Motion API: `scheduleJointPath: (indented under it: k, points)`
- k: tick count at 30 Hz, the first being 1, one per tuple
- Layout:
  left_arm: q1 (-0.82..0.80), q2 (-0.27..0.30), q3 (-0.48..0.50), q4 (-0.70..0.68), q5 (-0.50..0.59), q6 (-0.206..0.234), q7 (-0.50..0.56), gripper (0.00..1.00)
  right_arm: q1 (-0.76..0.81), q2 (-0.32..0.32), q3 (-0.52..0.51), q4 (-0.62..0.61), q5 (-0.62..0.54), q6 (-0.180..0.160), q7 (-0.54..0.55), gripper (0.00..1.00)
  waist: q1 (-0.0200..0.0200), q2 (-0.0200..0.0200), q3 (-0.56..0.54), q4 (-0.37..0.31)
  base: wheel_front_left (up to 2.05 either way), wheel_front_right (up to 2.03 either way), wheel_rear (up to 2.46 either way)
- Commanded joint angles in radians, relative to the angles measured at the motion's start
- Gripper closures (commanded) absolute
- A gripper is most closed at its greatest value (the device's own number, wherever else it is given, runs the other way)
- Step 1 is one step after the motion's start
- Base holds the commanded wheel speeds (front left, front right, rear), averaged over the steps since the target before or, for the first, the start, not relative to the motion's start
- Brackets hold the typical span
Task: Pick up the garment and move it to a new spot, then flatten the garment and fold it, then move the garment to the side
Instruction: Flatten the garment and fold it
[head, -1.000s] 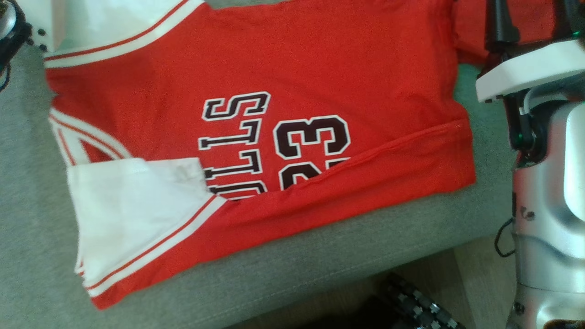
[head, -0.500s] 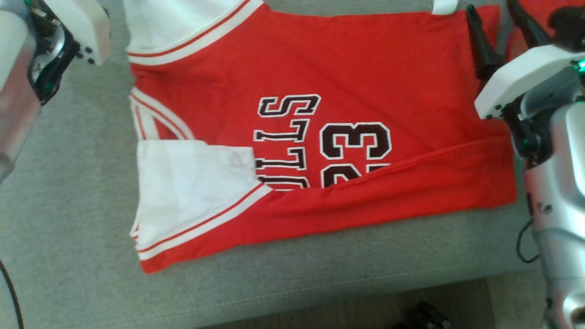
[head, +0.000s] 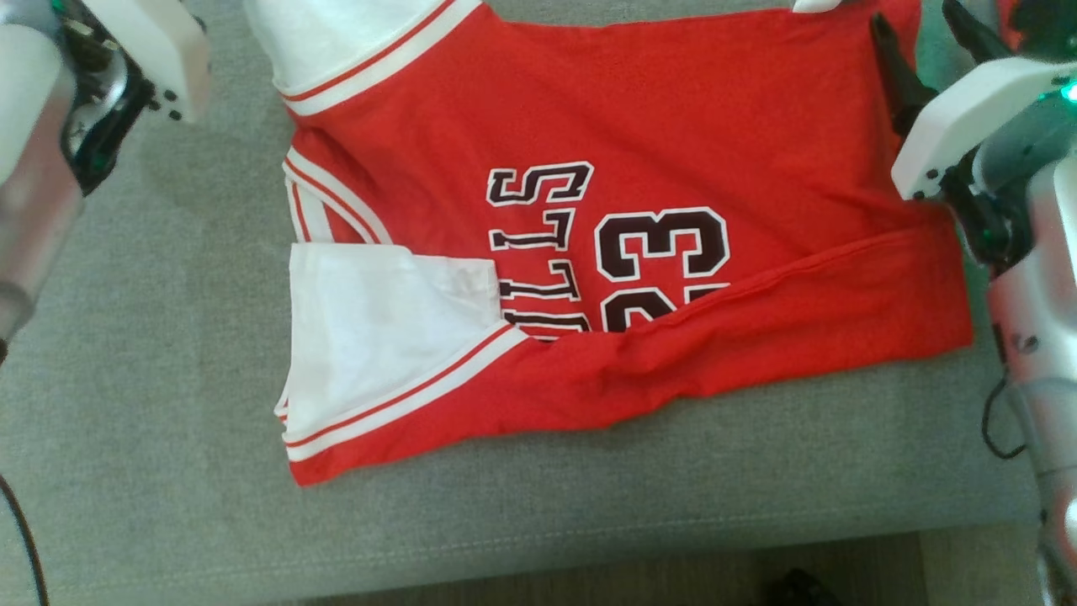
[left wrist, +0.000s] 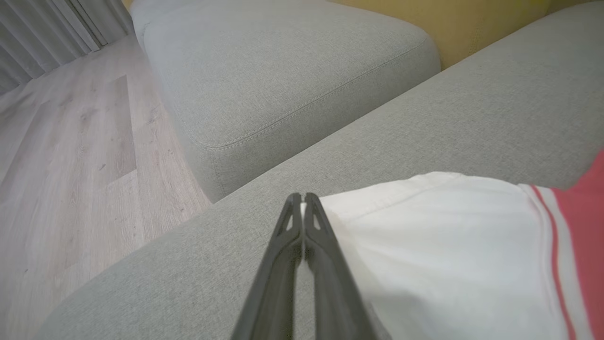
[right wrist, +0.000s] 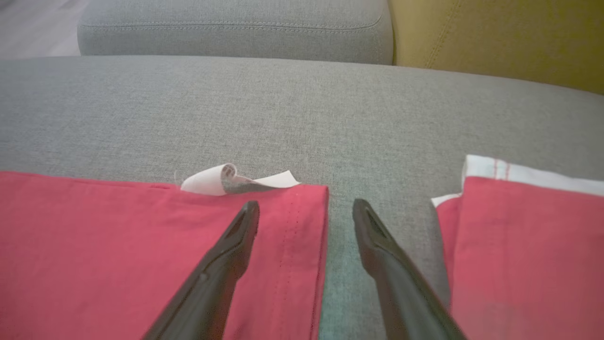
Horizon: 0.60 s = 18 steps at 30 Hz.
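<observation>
The grey sofa seat (head: pixel 589 505) carries the red jersey (head: pixel 673 126), spread flat with its near edge folded over, the right gripper (right wrist: pixel 306 208) spread wide above its hem corner, the left gripper (left wrist: pixel 302 196) pinched closed on the edge of its white sleeve.

Living room; grey sofa (left wrist: pixel 283 71); curtains (left wrist: pixel 52 26)

Silver forearms (head: pixel 1031 337) carry white wrist housings (head: pixel 968 118), green lights (head: pixel 1069 91), a black cable (head: pixel 997 421) and long dark fingers (head: pixel 893 67).
</observation>
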Motion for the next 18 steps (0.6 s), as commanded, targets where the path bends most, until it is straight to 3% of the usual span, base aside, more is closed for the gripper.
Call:
scheduleJointPath:
  k: [1, 14, 15, 18]
  points:
    - [-0.030, 0.030, 0.032, -0.008, -0.002, 0.005, -0.008, 1.00, -0.037, -0.016, 0.021, -0.013, 0.000, 0.002, 0.006, 0.00, 0.0000, 0.0000, 0.003, 0.002, 0.00, 0.00, 0.00]
    - [-0.057, 0.001, 0.010, -0.006, 0.001, -0.003, -0.014, 1.00, -0.159, -0.082, 0.158, 0.135, 0.063, 0.002, 0.076, 0.00, 0.0000, 0.0000, 0.040, 0.028, 0.00, 0.00, 0.00]
    - [-0.062, 0.001, 0.009, -0.002, 0.001, -0.003, -0.014, 1.00, -0.171, -0.093, 0.190, 0.142, 0.096, 0.002, 0.109, 1.00, 0.0000, 0.0000, 0.045, 0.031, 0.00, 0.00, 0.00]
    - [-0.070, 0.002, 0.010, 0.007, -0.001, -0.003, -0.015, 1.00, -0.190, -0.120, 0.225, 0.132, 0.142, 0.002, 0.120, 1.00, 0.0000, 0.0000, 0.051, 0.032, 0.00, 0.00, 0.00]
